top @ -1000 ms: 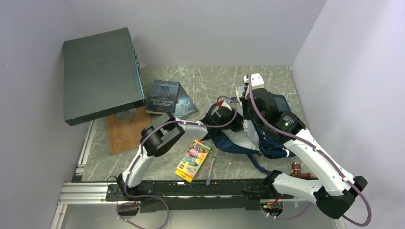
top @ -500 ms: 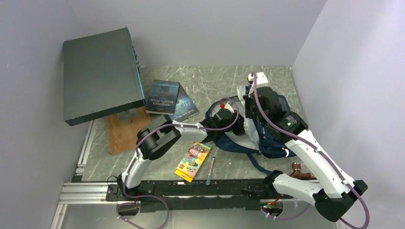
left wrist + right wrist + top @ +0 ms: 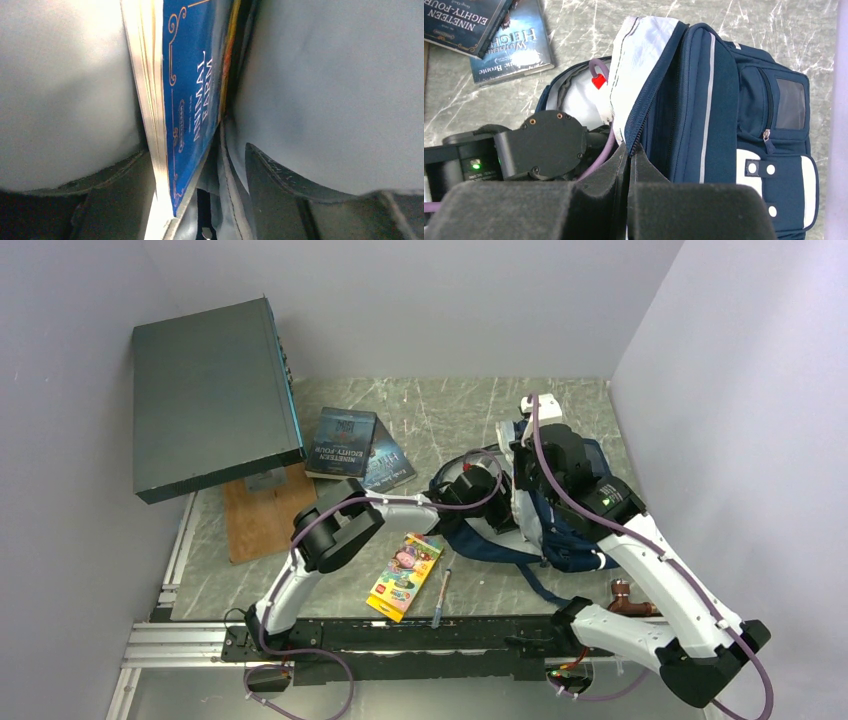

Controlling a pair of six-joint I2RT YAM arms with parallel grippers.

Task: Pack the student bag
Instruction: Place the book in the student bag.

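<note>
A: Inside the main compartment of the large navy blue striped fabric student bag (image 3: 575,545), right of centre on the grey-green marbled table (image 3: 440,410): left gripper (image 3: 195,150)?
B: Fingers apart. Blue paperback book (image 3: 192,100) sits between them, pale lining close on both sides.
A: Right gripper (image 3: 630,155)?
B: Pinched together on the bag's zip edge, mouth lifted. Bare table beyond the bag's far edge.
</note>
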